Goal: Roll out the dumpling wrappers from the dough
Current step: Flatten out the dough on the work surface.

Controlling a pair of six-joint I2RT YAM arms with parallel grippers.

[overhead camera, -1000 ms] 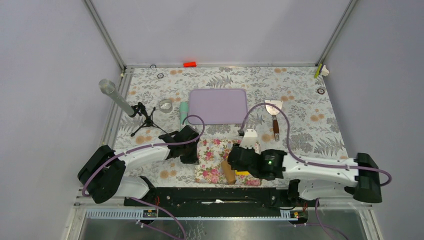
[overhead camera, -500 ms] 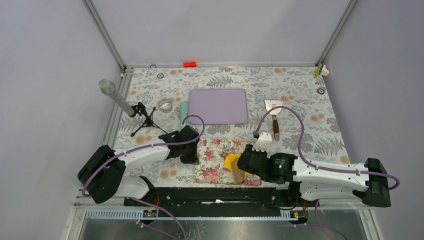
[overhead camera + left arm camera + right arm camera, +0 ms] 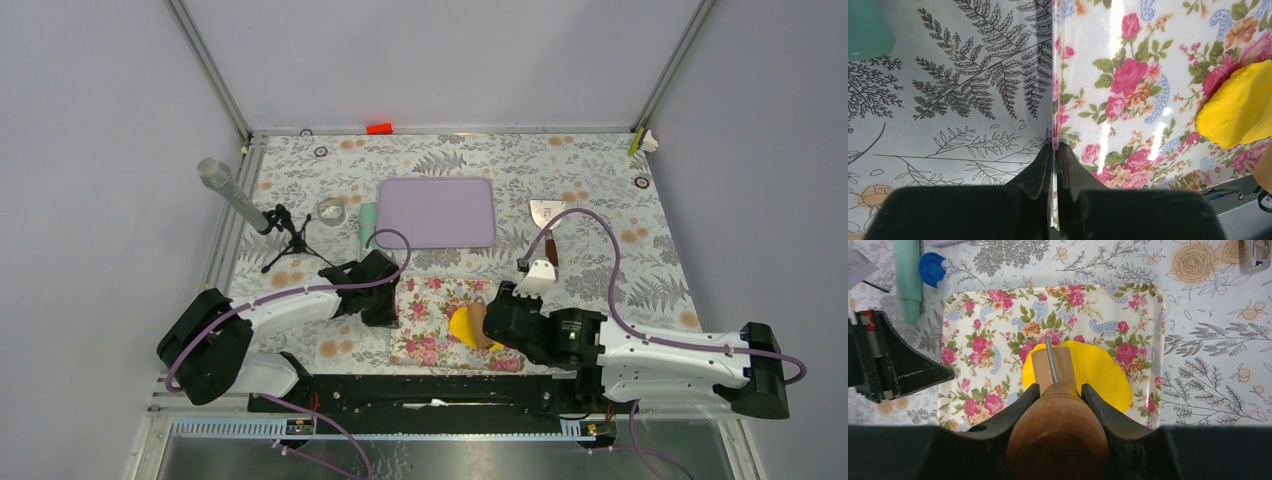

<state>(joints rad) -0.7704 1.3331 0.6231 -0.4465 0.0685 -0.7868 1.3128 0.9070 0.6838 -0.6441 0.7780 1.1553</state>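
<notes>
Left gripper [image 3: 1054, 150] jaws shut tight, pinching left edge of floral mat [image 3: 1128, 45]. Right gripper [image 3: 1060, 390] jaws part-open, clamped round wooden roller [image 3: 1058, 435] handle. Roller head sits on flattened yellow dough [image 3: 1103, 372], near mat's middle, on counter [image 3: 1198, 365].

Gloss on rose-print floral mat [image 3: 1128, 75]: smooth, laminated-looking, w/ light streaks. Flat yellow dough sheet [image 3: 1103, 380]: matt, soft, smooth. Brown wooden roller handle [image 3: 1058, 440]: polished, slight sheen; thin metal rod [image 3: 1049, 357] set in its wood block. Fern-print grey table cover [image 3: 948, 100]: matt. Lilac rectangular tray [image 3: 437, 212]: matt, plastic-looking.
</notes>
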